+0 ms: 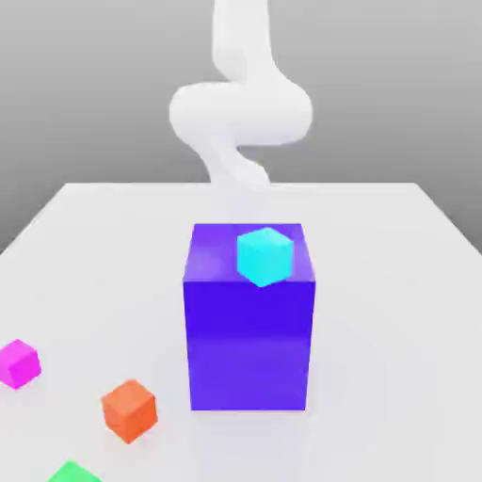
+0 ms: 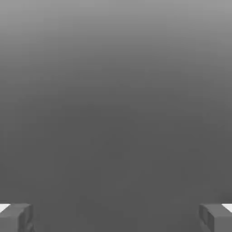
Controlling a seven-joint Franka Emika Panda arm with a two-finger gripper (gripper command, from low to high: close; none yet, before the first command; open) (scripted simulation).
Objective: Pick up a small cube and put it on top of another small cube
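Observation:
A small cyan cube [image 1: 264, 255] rests on top of a large blue block [image 1: 249, 329] in the middle of the white table [image 1: 395, 282]. Three more small cubes lie near the front on the exterior view's left: a magenta cube [image 1: 18, 363], an orange cube [image 1: 129, 409] and a green cube [image 1: 73, 473] cut by the frame edge. The white arm [image 1: 240, 113] rises behind the blue block. In the hand view my gripper [image 2: 116, 218] is open, its grey fingertips [image 2: 16, 217] far apart with nothing between them, facing plain grey background.
The large blue block stands tall at the table's centre between the arm and the front cubes. Bare white table surface stretches to the exterior view's right of the block and behind it.

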